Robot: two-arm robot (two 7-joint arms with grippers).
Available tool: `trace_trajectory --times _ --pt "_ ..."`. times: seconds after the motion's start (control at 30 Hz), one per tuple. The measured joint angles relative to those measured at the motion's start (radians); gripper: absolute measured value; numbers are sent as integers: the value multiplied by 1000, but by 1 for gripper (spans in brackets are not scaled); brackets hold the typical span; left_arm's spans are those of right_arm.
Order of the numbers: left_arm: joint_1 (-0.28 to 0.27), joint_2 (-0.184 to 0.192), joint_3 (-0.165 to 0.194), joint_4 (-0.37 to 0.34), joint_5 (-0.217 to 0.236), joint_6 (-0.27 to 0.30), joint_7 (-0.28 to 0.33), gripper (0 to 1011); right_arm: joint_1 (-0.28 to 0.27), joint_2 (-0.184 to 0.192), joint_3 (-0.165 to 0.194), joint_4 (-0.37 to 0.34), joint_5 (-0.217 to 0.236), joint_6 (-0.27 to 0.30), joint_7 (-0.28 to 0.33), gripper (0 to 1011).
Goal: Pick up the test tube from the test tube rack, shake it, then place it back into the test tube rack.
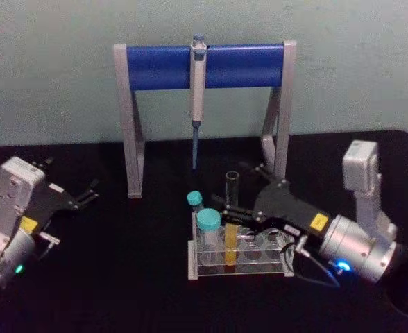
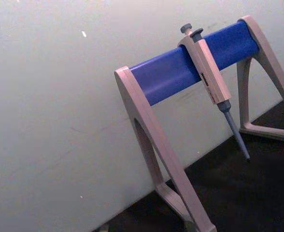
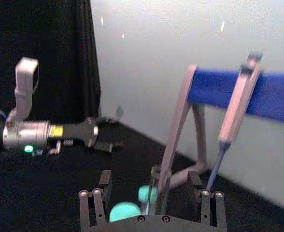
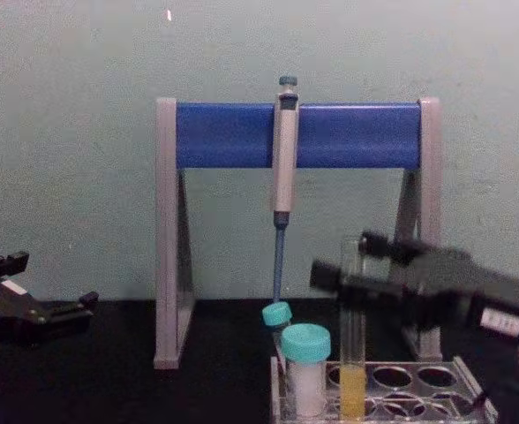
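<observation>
Test tube rack (image 4: 471,393) holding yellow-liquid test tube (image 4: 353,353), right end effector (image 4: 352,265) released around it

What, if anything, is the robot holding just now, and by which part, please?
Nothing is clearly held. The right gripper has its open fingers either side of the test tube, above its middle, while the tube stands in the rack. The left gripper is empty.
</observation>
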Motion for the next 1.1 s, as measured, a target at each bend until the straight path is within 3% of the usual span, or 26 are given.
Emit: trace_trajectory --times 0.3,0.47,0.5,0.53,0.7,1.1 --pt "0 0 0 0 0 0 0 1001 -58 18 88 -127 -10 -68 -93 1000" --pt "0 0 0 0 0 0 0 1001 -120 3 166 -167 -93 -89 -253 1000" --pt "0 0 0 0 0 0 0 1001 -120 3 166 -167 -93 -89 -253 1000" --pt "0 0 0 0 0 0 0 1001 -135 -4 183 -167 -119 -85 -302 1000" --pt "0 0 0 0 0 0 0 1001 -166 -37 218 -135 -191 -42 -427 1000" --pt "0 0 0 0 0 0 0 1001 -160 -100 221 14 -270 51 -509 1000"
